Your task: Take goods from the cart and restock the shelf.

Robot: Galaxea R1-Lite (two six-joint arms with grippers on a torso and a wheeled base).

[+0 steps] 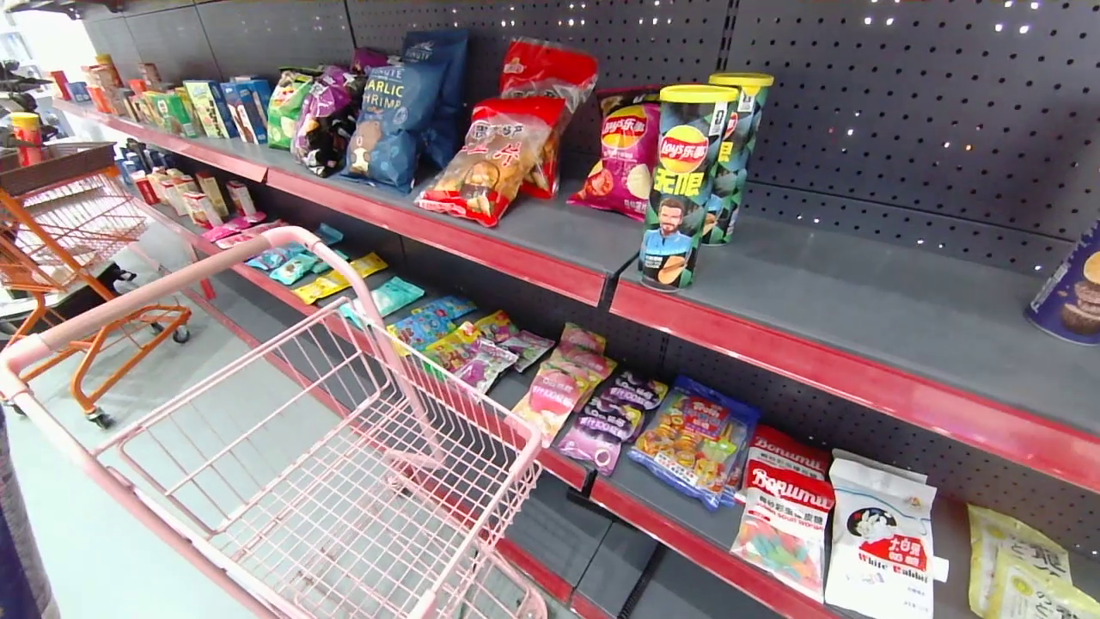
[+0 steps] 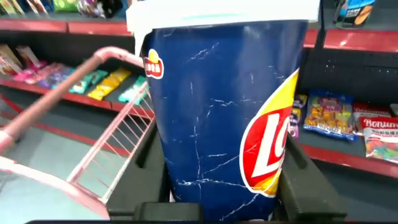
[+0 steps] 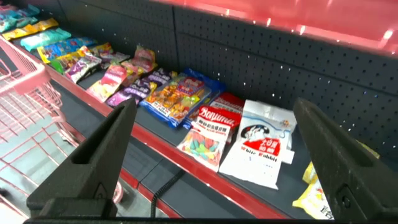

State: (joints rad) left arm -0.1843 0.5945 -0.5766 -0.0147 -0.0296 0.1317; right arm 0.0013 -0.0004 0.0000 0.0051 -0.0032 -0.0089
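My left gripper (image 2: 221, 163) is shut on a blue chip can (image 2: 217, 106) with a white lid, held upright beside the pink cart (image 2: 62, 93). One dark finger (image 2: 147, 155) presses each side of the can. My right gripper (image 3: 216, 107) is open with nothing between its fingers (image 3: 93, 165), and it hangs in front of the lower shelf's candy bags (image 3: 174, 96). The pink cart (image 1: 284, 456) stands at the lower left of the head view, against the shelf. On the upper shelf (image 1: 859, 318) stand two green-and-black chip cans (image 1: 687, 185).
Snack bags (image 1: 494, 159) line the upper shelf to the left of the cans, and a blue can (image 1: 1070, 292) shows at its right edge. Bare shelf lies between them. Candy packs (image 1: 696, 438) fill the lower shelf. An orange cart (image 1: 77, 232) stands farther left.
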